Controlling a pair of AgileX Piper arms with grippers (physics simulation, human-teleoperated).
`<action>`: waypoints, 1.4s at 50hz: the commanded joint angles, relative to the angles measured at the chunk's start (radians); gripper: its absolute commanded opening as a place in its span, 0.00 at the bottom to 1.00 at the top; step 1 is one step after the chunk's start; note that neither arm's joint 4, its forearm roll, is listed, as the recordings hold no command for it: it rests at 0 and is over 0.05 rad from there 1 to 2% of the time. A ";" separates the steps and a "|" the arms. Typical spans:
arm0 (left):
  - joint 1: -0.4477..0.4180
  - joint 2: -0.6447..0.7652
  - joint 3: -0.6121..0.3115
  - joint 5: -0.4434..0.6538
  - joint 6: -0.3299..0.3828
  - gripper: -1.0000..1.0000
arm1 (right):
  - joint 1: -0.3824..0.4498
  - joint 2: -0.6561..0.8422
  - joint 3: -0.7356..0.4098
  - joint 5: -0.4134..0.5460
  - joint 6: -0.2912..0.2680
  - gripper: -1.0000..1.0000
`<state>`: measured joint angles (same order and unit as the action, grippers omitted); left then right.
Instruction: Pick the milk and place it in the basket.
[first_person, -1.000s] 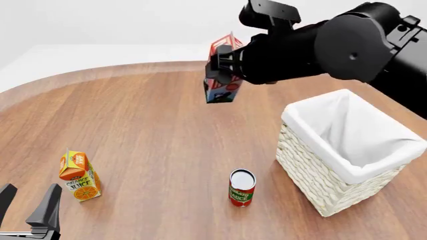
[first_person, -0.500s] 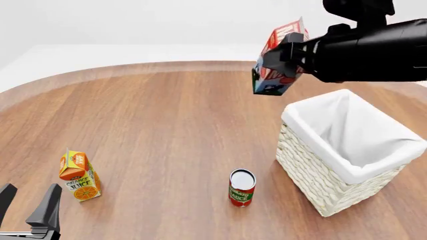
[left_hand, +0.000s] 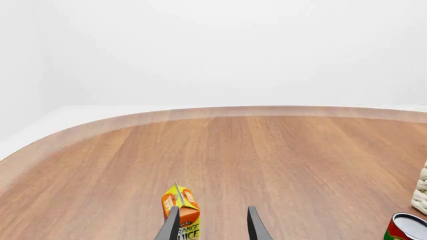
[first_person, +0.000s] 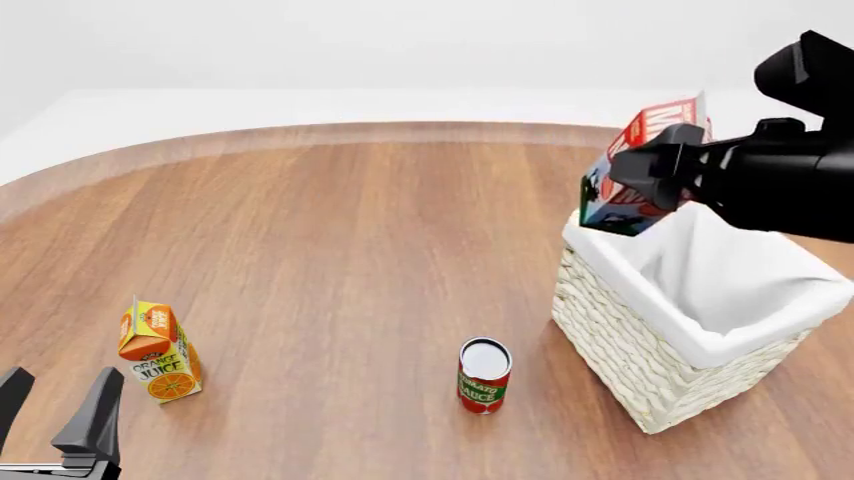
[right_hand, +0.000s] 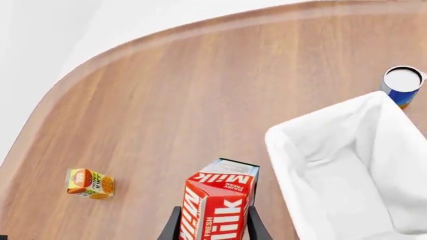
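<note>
Red milk (first_person: 637, 168) hangs pinched in our right gripper (first_person: 667, 172) fingers, now carried from left of the basket (first_person: 627, 330) to just above its far-left rim corner, so release is near. We hold it tilted, long axis leaning, gable up and toward the basket. Our left gripper (first_person: 54, 415) fingers rest spread near the juice carton (first_person: 158, 351).

looks down on the milk (right_hand: 217, 207), red with white lettering, clamped between the two dark fingers (right_hand: 171, 229) of the right gripper (right_hand: 212, 231). hangs just beside the rim of the white-lined basket (right_hand: 293, 165), above the wooden table (right_hand: 167, 100). shows a can (right_hand: 402, 85) past the basket's far corner and an orange juice carton (right_hand: 89, 183) well apart on the table.
</note>
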<state>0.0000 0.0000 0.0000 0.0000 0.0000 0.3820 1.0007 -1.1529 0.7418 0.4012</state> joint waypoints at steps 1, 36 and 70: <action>0.000 0.000 0.000 0.000 0.000 1.00 | -0.077 -0.063 0.024 0.007 0.027 0.00; 0.000 0.000 0.000 0.000 0.000 1.00 | -0.115 -0.046 0.014 0.012 0.007 0.00; 0.000 0.000 0.000 0.000 0.000 1.00 | -0.260 0.090 -0.037 0.016 -0.149 0.00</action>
<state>0.0000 0.0000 0.0000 0.0000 0.0000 0.1539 1.0501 -1.1726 0.7745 0.2748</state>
